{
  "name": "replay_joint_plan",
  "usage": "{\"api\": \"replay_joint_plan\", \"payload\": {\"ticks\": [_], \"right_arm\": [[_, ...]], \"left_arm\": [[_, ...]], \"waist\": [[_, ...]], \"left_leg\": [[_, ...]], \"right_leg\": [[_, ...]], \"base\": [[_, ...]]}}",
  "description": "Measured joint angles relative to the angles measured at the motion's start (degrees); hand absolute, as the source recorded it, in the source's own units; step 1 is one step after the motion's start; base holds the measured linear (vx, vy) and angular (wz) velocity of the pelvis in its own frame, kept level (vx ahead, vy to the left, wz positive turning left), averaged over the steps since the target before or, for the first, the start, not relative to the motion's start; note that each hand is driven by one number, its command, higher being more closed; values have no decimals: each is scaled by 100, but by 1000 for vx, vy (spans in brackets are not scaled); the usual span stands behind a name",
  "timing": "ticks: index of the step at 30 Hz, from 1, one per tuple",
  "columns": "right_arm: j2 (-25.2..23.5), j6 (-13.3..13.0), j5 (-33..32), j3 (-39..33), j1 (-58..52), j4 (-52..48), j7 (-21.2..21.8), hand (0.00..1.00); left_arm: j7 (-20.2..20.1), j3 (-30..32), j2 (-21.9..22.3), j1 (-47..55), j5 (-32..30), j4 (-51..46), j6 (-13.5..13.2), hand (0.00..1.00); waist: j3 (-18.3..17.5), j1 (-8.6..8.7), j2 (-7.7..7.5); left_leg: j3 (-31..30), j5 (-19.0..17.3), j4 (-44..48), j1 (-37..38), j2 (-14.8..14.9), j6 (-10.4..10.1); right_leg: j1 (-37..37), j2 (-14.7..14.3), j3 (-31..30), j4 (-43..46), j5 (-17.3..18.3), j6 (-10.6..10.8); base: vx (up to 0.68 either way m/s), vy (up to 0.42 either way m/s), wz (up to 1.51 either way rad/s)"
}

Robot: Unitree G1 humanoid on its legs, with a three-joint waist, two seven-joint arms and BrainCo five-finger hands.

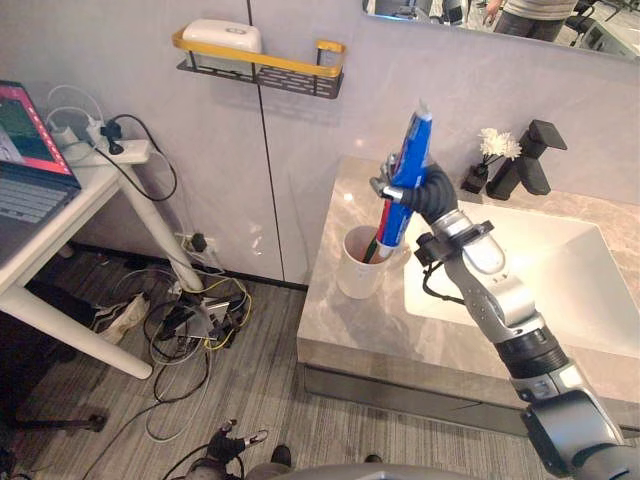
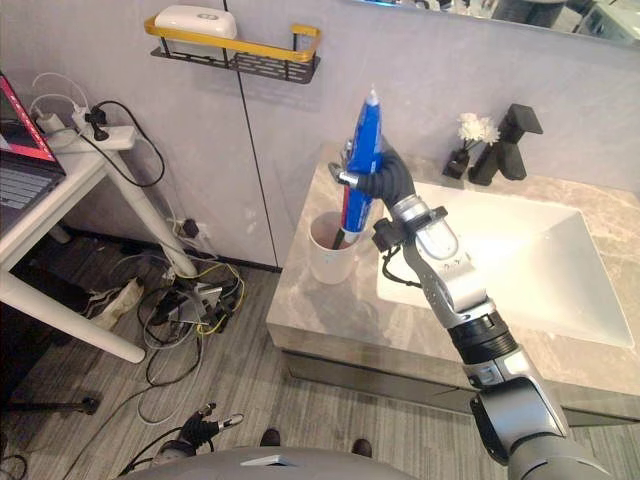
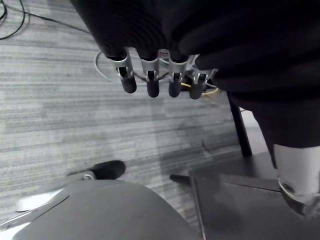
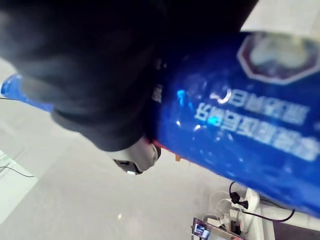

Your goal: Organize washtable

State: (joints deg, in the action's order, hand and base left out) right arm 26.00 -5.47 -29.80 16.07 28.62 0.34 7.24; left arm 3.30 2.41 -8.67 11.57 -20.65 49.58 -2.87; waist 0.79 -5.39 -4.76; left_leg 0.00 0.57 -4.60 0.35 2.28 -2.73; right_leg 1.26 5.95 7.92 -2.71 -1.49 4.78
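A blue toothpaste tube stands nearly upright over the stone counter, crimped end up. My right hand is shut round its middle, and in the right wrist view the tube lies across the hand. The tube's red and white lower end is still above a white cup at the counter's left end, beside the sink. Something dark and thin leans inside the cup. My left hand hangs low over the floor, and its fingers are relaxed and hold nothing.
A white sink basin lies right of the cup, with a black faucet and a small vase of white flowers behind it. A wall shelf holds a white box. A laptop table and tangled cables are at the left.
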Motion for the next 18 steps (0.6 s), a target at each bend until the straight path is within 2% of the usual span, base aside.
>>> {"api": "replay_joint_plan", "payload": {"ticks": [18], "right_arm": [[-52,4,54,-15,-421,204,28,100]], "left_arm": [[-3,-4,-15,1,-4,-2,15,0]], "waist": [[8,6,-15]], "left_leg": [[-34,-3,60,-21,-21,-1]], "right_leg": [[41,22,60,173,99,0]], "base": [[0,-2,1]]}}
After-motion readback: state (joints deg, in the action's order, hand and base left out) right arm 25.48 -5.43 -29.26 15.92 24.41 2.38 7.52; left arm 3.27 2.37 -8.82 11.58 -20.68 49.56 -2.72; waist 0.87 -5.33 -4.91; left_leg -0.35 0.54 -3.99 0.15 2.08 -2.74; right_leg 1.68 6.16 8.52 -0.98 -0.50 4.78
